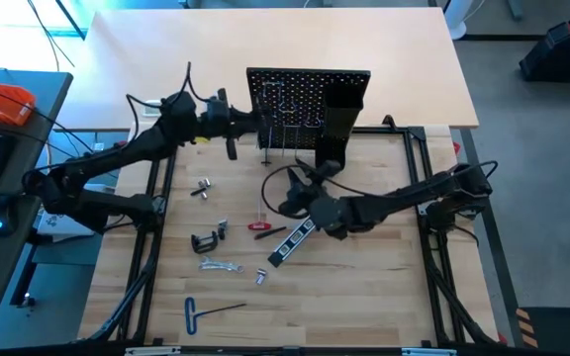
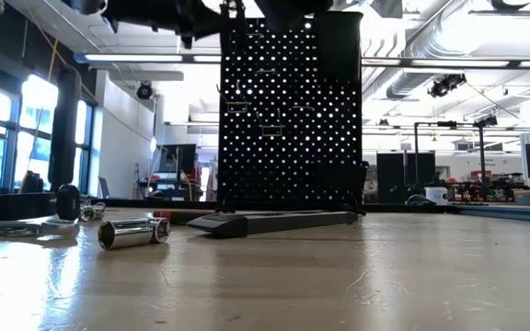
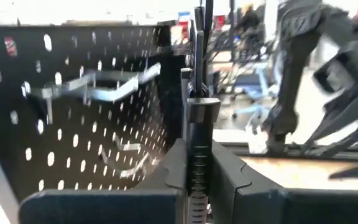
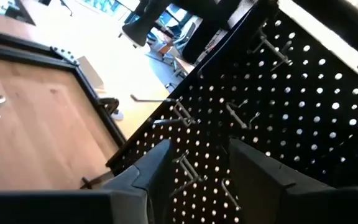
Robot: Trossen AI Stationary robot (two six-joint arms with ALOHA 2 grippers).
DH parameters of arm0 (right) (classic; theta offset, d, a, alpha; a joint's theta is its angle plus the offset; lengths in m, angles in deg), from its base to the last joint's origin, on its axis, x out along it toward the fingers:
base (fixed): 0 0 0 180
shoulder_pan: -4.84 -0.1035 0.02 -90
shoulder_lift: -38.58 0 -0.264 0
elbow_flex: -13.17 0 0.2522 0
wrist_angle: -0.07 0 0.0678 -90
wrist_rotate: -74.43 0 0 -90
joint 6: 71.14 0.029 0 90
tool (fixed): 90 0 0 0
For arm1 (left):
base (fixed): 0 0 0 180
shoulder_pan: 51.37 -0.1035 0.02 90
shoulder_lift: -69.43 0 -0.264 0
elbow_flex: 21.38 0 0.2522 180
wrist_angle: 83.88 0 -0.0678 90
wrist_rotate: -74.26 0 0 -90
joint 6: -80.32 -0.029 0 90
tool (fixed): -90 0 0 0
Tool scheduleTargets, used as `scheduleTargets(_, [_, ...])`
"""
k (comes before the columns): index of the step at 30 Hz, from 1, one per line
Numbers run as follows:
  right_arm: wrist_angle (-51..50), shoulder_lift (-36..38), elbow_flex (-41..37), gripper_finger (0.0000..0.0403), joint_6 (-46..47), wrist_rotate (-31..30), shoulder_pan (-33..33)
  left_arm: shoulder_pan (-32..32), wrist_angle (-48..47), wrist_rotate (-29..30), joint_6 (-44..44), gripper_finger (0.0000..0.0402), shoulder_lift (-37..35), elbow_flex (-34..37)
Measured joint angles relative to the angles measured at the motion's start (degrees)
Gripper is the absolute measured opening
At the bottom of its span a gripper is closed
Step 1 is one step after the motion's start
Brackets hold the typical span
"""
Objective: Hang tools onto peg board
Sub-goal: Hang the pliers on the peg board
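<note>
The peg board (image 1: 310,99) stands upright at the table's far middle, with metal hooks (image 3: 104,87) and a tall black box holder (image 1: 339,119) on its face. My left gripper (image 1: 250,124) is raised at the board's left part and is shut on a slender black tool (image 3: 199,112). My right gripper (image 1: 300,181) hovers open just in front of the board with nothing between its fingers (image 4: 148,174). On the table lie a red-handled screwdriver (image 1: 260,225), a black-and-silver bar (image 1: 293,242), a black C-clamp (image 1: 206,240), a silver wrench (image 1: 221,264) and a blue T-handle hex key (image 1: 201,311). My left gripper pinches the slender black tool between its two fingers at a ribbed stretch of its shaft (image 3: 197,158). The fingers lie level, coming from the table's left, and cross the tool. The tool stands upright above the fingers, close beside the board's hooks and lifted clear of the table.
Small silver sockets lie at the left (image 1: 201,188) and nearer the front (image 1: 262,277); one shows close in the low view (image 2: 134,233). A dark frame rail (image 1: 156,198) borders the work area on both sides. Bare wood lies at the front right (image 1: 364,297).
</note>
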Motion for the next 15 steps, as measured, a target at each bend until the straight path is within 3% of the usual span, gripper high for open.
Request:
scheduleTargets(5, [-3.7,0.0,0.0,0.0149,3.1,-1.0,-0.5,-1.9,-0.3,-3.3,1.8,0.0022,2.3,0.0])
scheduleTargets(15, [-5.9,0.0,0.0,0.0149,4.8,-1.3,-0.5,-1.9,2.9,-3.8,2.4,0.0022,6.0,-0.9])
